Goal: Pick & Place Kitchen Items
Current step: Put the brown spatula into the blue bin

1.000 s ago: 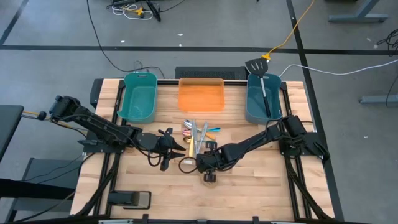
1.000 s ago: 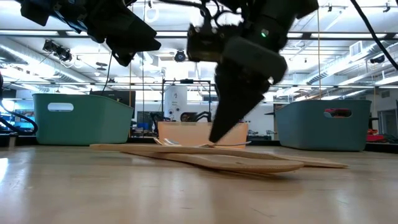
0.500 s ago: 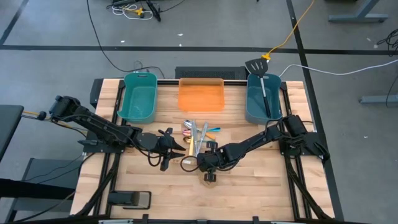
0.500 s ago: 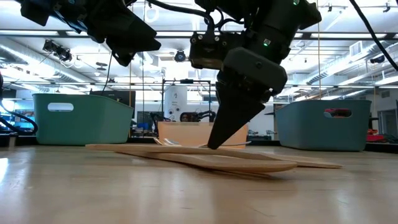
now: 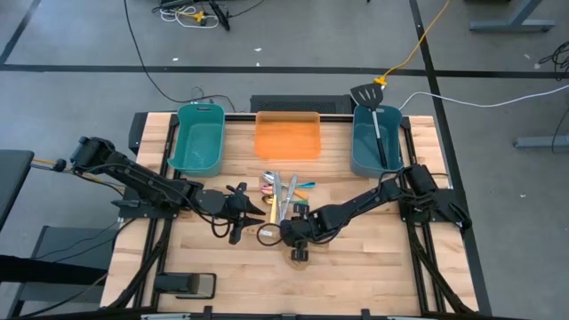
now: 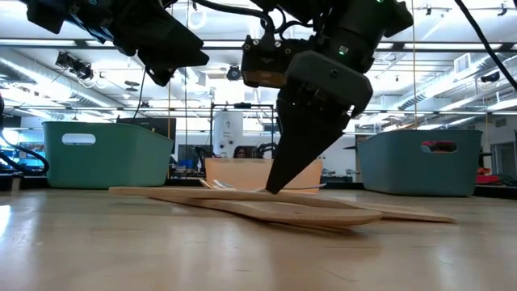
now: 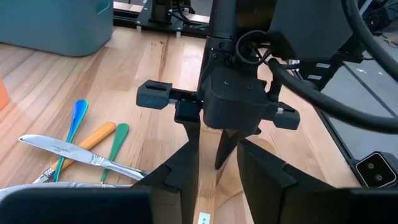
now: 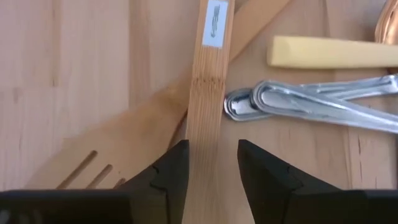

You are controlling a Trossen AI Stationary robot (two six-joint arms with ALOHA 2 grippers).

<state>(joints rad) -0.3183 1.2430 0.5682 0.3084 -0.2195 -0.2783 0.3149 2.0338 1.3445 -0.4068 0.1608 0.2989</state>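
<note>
No readable text anywhere. Small pale sticker (image 8: 215,23) on wooden spatula handle (image 8: 208,93), print too blurred to read. Same handle's sticker (image 7: 203,218) in left wrist view: marks too small to read.

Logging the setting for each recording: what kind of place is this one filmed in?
Likely a robotics lab or workshop, not a kitchen: a wooden table on a grey floor with loose cables, two teal tubs and an orange tray, and ceiling strip lights in the low view.
</note>
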